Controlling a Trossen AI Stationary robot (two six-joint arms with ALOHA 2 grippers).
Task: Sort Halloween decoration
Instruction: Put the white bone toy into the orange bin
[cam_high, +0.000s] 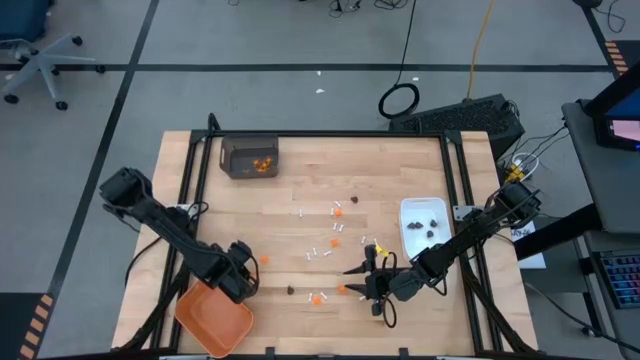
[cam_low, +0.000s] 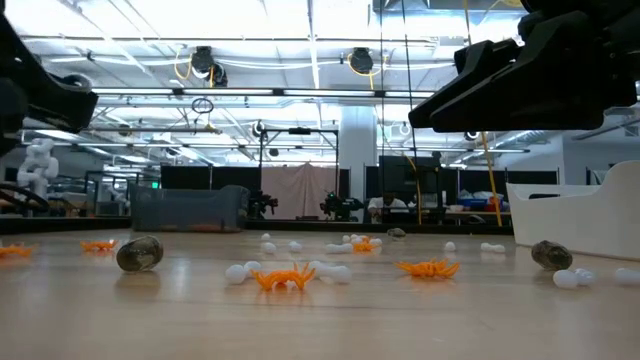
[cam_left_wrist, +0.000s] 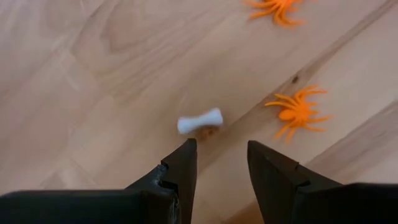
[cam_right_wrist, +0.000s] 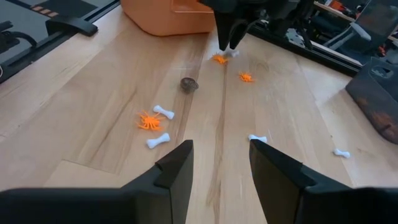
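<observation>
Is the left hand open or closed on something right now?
Open and empty: the left hand shows a clear gap, and the white bone lies on the table ahead, untouched.

Pale wooden worktop (cam_high: 300, 250), framed by black rails. Orange tray (cam_high: 214, 317) at seven o'clock, overhanging the near edge of the worktop. White rectangular dish (cam_high: 424, 226) at three o'clock, close to the right rail. Dark translucent bin (cam_high: 249, 157) at eleven o'clock, against the far edge. Beyond the worktop, at one o'clock: coiled black cable (cam_high: 399, 100) on the grey floor, with a dark flat case (cam_high: 470, 118) just beside it. Office chair (cam_high: 30, 55) at ten o'clock, well apart from the worktop. Yellow cable (cam_high: 482, 40) trailing across the floor at one o'clock.
</observation>
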